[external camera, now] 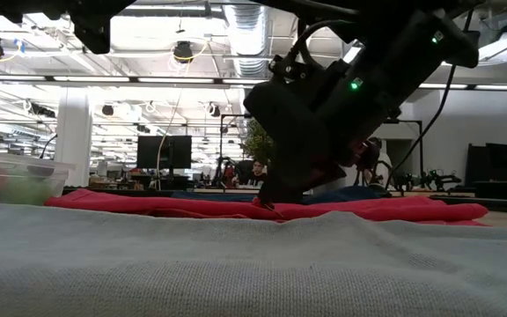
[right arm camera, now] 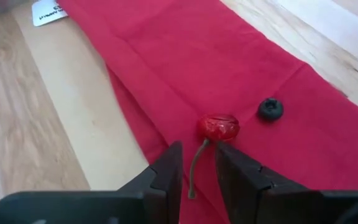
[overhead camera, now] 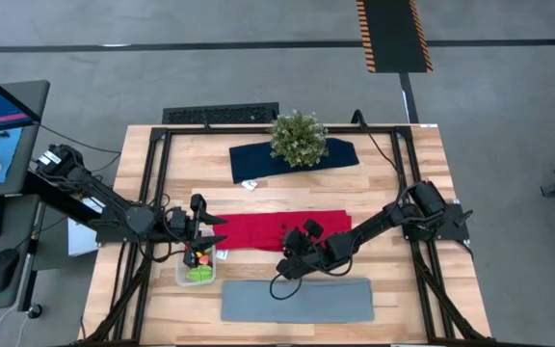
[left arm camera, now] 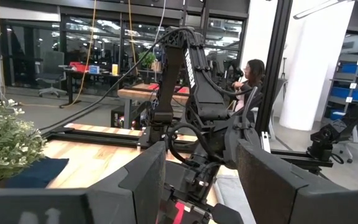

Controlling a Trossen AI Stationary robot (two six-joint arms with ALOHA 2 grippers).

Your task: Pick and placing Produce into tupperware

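Produce: a red cherry (right arm camera: 219, 127) lies on the red cloth (right arm camera: 185, 56) at frame centre, its stem between the narrowly parted right gripper (right arm camera: 197, 169) fingers. White tag (right arm camera: 49, 12), upper left, writing unreadable. Left gripper (overhead camera: 200, 253) half-open above the tupperware (overhead camera: 198, 274).

A small red cherry (right arm camera: 218, 127) with a thin brownish stem is lying on the red cloth (right arm camera: 185, 56), its stem trailing away from the round fruit. Just beside it, a dark round berry (right arm camera: 270, 109) is sitting on the same cloth, apart from the cherry. The clear tupperware (overhead camera: 198, 270) is resting upright off the cloth's end, holding green, yellow and red produce (overhead camera: 199, 261) heaped inside.
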